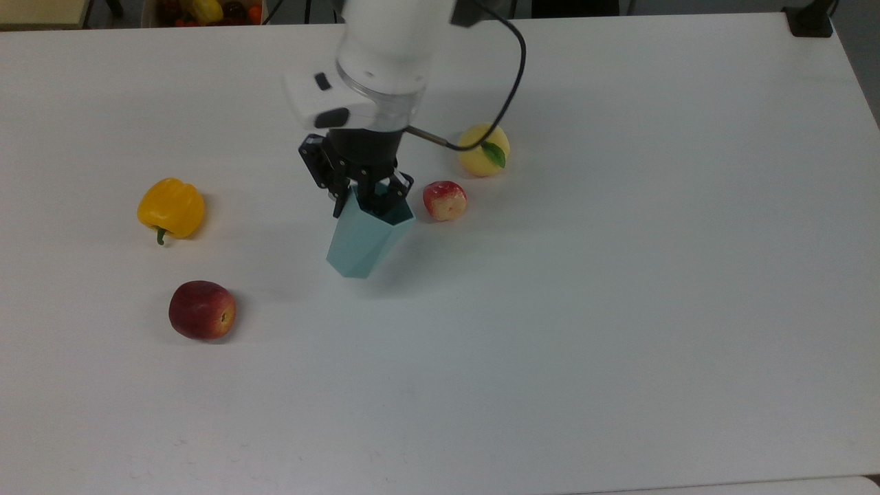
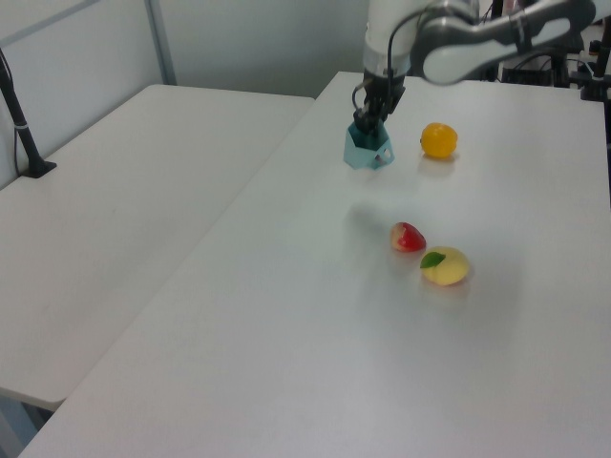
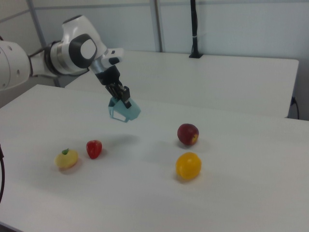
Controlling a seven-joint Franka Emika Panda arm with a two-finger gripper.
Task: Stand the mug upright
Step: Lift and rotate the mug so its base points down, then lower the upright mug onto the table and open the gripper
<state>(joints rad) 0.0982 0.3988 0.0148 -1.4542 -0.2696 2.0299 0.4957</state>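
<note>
1. The gripper is clamping the rim of the mug.
2. The mug is hanging above the table, tilted, base lowest, between the red apple and the small apple.
3. Step in hand: rotating it upright.
4. Next, likely: levelling the base, lowering, then releasing.

One mug, two apples (one small), one pepper, one lemon.
</note>
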